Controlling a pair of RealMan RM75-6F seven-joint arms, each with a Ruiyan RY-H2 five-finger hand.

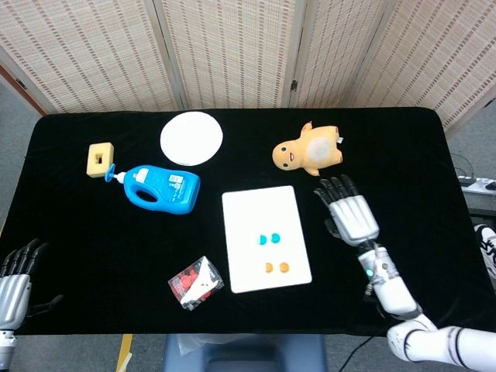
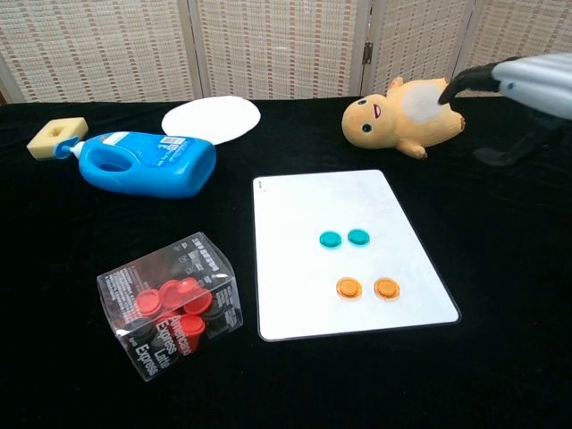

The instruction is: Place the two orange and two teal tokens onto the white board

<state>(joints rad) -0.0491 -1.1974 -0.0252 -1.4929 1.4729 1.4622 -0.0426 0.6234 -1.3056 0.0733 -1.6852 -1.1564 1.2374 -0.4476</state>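
The right robot hand (image 1: 350,214) hovers empty with fingers spread, just off the right edge of the flat white rectangular board (image 1: 245,206). To its left, on the board, lie two round teal tokens (image 1: 269,238) and two round orange tokens (image 1: 277,267). The left robot hand (image 1: 15,275), also spread and empty, sits well apart.

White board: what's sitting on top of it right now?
On the white board lie two teal tokens side by side and two orange tokens nearer the robot. Nothing covers it; the right hand is off to its side.
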